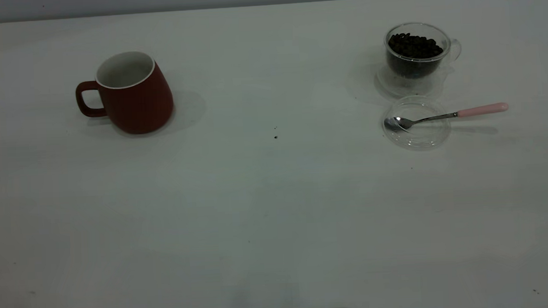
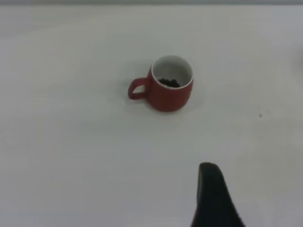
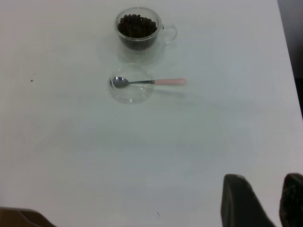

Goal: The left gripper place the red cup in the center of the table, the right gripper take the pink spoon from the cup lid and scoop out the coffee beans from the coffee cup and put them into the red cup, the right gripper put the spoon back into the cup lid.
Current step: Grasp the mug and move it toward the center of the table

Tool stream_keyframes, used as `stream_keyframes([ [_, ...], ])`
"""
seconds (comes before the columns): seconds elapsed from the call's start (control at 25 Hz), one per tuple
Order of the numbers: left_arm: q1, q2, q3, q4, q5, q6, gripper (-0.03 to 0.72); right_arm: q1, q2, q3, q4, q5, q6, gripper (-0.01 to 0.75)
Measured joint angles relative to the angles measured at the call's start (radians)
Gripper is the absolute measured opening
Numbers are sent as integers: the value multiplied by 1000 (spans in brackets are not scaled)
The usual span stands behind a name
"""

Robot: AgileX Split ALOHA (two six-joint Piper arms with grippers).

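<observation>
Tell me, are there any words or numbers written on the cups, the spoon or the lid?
None: no words, numbers or signs can be read in any view.
Red cup: plain.
Coffee cup: clear, unmarked.
Spoon and lid: no writing.
Table: only small dark specks.

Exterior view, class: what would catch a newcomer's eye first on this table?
The dark red ceramic mug with its white inside stands alone on the left side of the white table. At the far right, a clear glass cup of dark coffee beans stands just behind a clear round lid, on which rests a pink-handled metal spoon.
</observation>
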State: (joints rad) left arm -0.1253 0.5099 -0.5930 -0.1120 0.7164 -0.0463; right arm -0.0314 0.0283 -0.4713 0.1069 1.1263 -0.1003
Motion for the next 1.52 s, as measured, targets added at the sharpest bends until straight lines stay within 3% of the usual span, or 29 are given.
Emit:
stream_keyframes([
  [0.36,0,654,-111,34,-185,-24,505,0,0,0,0,0,0,239],
  [0.52,13,873,-187,85,-199,-24,505,0,0,0,0,0,0,239],
  [0.8,114,1198,-411,125,-196,39,505,0,0,0,0,0,0,239],
  [1.0,111,1402,-595,128,-185,271,505,0,-1,0,0,0,0,239],
  [1.24,71,1588,-762,128,-185,683,505,0,-1,0,0,0,0,239],
  [1.52,64,1675,-810,126,-187,986,505,0,-1,0,0,0,0,239],
])
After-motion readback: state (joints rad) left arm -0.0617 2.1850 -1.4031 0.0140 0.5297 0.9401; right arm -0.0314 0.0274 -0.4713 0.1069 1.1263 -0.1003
